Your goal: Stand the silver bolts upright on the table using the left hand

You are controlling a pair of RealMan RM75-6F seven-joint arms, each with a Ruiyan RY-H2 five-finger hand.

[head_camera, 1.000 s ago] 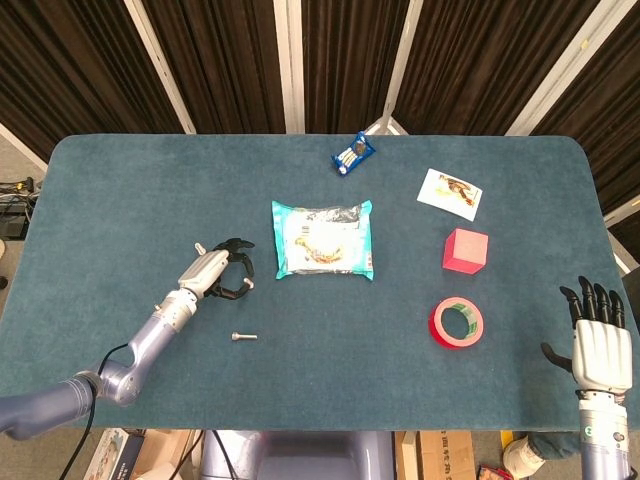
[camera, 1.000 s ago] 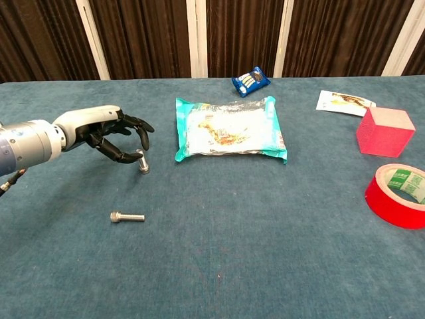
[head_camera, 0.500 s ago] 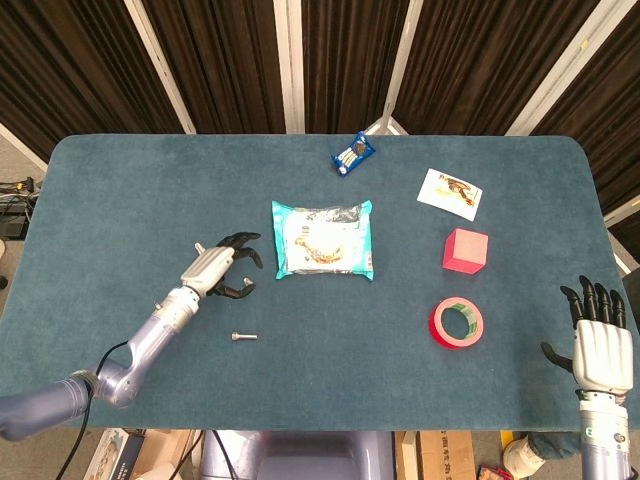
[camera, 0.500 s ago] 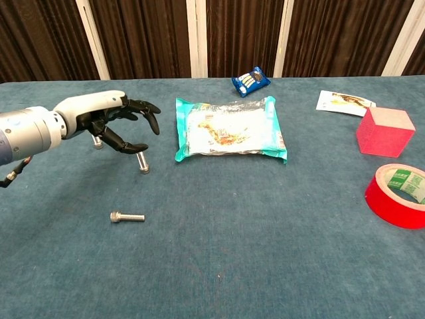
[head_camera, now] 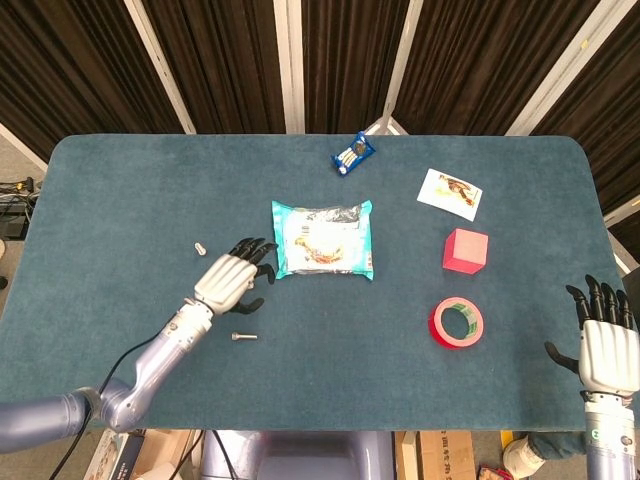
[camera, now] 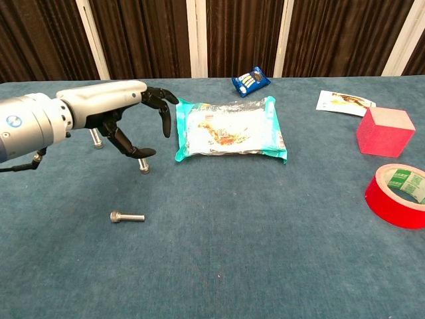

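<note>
Two bolts stand upright, one lies flat, and the left hand hovers open above them.

One standing bolt [camera: 143, 165] is under the left hand's thumb, just left of the snack packet [camera: 229, 129]; a second standing bolt [camera: 97, 138] is further left, and the lying bolt [camera: 127, 216] rests nearer the table's [camera: 265, 252] front edge. The left hand [camera: 123, 109] holds nothing, its fingers spread and arched, apart from the bolts. Further out sit a small blue packet [camera: 251, 81], a card [camera: 344, 102], a pink cube [camera: 385, 131] and a red tape roll [camera: 399, 195]. The right hand [head_camera: 606, 345] is at the table's right edge, fingers extended, empty.
</note>
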